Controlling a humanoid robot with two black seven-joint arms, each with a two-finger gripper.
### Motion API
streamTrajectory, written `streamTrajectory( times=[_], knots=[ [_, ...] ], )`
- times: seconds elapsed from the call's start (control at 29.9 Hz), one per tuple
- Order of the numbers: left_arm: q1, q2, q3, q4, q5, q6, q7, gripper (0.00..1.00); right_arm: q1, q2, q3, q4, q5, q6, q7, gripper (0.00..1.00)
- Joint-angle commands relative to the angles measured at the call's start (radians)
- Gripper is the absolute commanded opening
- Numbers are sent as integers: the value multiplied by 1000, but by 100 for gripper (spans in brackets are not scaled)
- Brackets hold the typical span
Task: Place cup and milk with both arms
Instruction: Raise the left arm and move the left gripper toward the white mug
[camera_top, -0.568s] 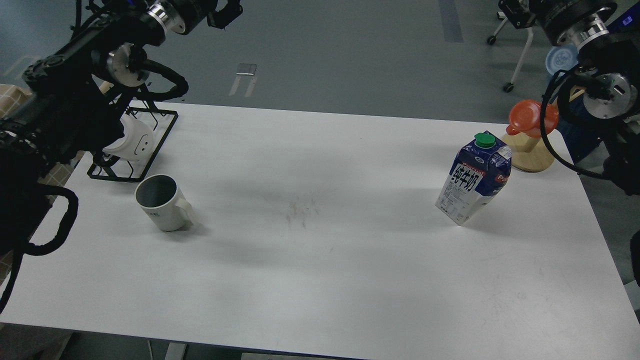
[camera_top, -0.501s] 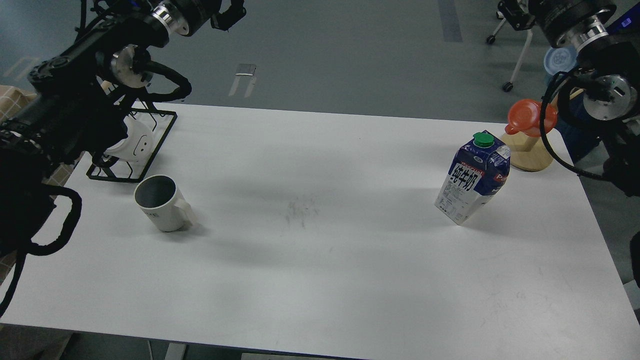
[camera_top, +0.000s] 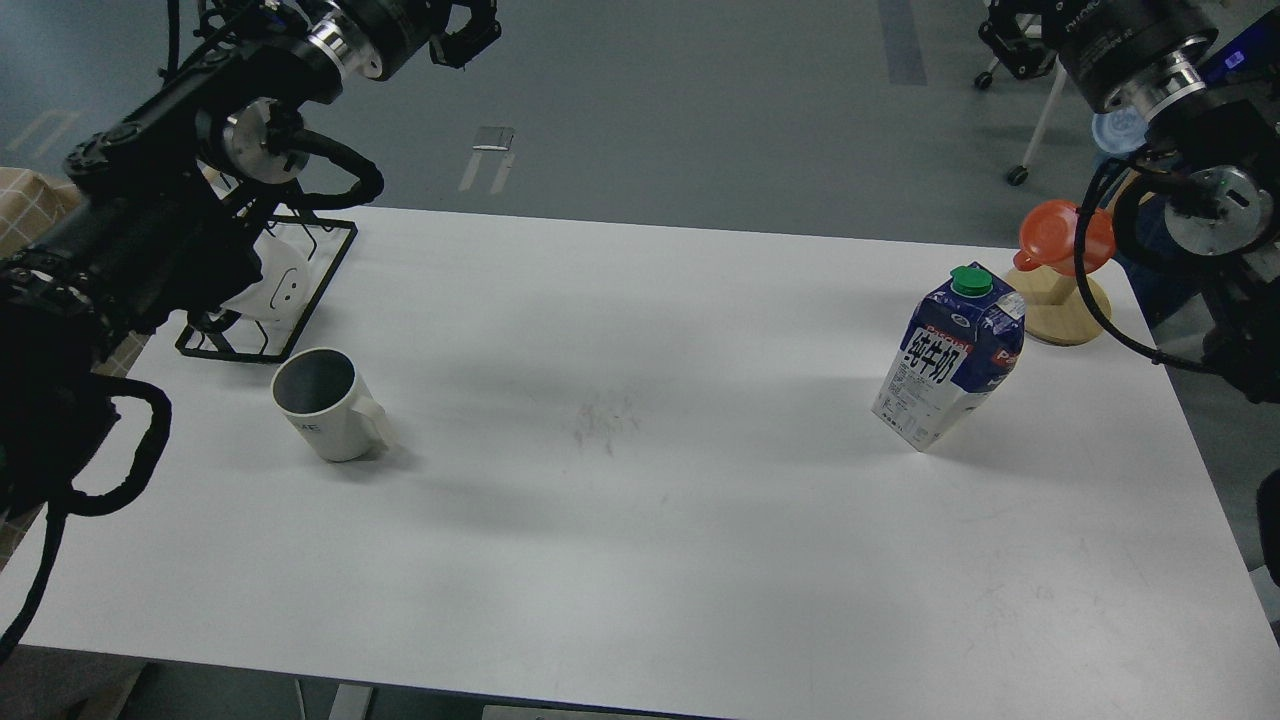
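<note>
The cup (camera_top: 325, 400), a white mug with a dark grey inside, stands upright on the left of the white table (camera_top: 640, 540), its handle to the right. The milk (camera_top: 950, 355), a blue and white carton with a green cap, stands on the right of the table. My left gripper (camera_top: 468, 30) is high at the top left, far above and behind the cup, holding nothing. My right gripper (camera_top: 1010, 35) is at the top right edge, far behind the carton and partly cut off. Both are dark, so their fingers cannot be told apart.
A black wire rack (camera_top: 320, 265) at the table's back left holds a white cup with a sticker (camera_top: 278, 288), partly behind my left arm. An orange plastic cup (camera_top: 1062, 235) sits on a wooden stand (camera_top: 1060, 312) behind the carton. Chair legs (camera_top: 1030, 140) stand on the floor beyond.
</note>
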Motion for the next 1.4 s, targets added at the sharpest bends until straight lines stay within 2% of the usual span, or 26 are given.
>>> streamTrajectory(
  times=[0.0,1.04,1.24,1.37],
  knots=[
    [11,9,-27,1,2,0,5,99,0,2,0,0,0,-1,-1,100],
    [23,-27,-19,-12,11,0,8,99,0,5,0,1,2,4,0,100],
    [23,-28,-21,-13,13,0,42,99,0,5,-1,7,2,7,0,100],
    [23,-28,-22,-15,5,0,44,99,0,3,0,8,3,7,0,100]
  ],
)
